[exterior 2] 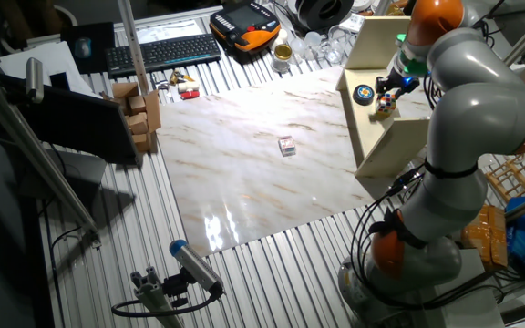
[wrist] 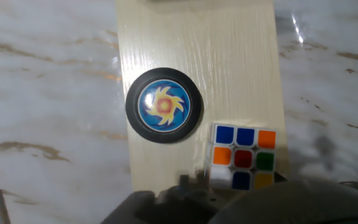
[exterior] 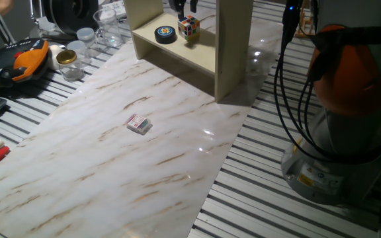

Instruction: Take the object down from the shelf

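Cube (wrist: 242, 160) and black disc (wrist: 164, 106) share the shelf (exterior: 177, 53) board on the marble bench (exterior: 111, 165), cube at the disc's four o'clock, and the tool (exterior: 179, 8) hangs just above, its jaws about half open, so an off-centre drop could knock the cube off the edge.

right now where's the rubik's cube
The rubik's cube sits on the shelf board, just right of the black round disc in one fixed view, directly under the gripper.
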Controlling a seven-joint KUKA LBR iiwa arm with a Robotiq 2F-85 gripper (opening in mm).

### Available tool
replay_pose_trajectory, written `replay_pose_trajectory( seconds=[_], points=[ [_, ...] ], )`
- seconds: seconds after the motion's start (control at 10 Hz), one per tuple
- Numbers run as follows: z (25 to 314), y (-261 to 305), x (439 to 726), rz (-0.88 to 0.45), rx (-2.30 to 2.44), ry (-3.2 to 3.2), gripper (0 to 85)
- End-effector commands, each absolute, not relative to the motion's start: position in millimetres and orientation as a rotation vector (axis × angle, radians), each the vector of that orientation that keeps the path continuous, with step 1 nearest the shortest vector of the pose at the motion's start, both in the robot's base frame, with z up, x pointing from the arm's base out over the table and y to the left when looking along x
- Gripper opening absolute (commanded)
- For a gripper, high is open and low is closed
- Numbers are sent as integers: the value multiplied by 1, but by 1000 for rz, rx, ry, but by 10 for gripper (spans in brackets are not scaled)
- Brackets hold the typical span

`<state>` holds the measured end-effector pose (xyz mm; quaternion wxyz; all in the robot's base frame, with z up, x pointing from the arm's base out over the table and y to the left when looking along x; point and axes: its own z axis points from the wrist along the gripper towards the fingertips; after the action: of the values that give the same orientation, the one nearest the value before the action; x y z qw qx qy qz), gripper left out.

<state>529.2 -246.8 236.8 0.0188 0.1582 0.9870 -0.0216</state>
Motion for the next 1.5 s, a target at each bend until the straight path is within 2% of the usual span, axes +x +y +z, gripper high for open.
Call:
replay_pose_trajectory(
  seconds=[0.0, 1.4],
  points=[
    [236, -248, 530, -68, 499, 3066, 850],
    [199, -263, 546, -35, 439, 3085, 850]
  ],
)
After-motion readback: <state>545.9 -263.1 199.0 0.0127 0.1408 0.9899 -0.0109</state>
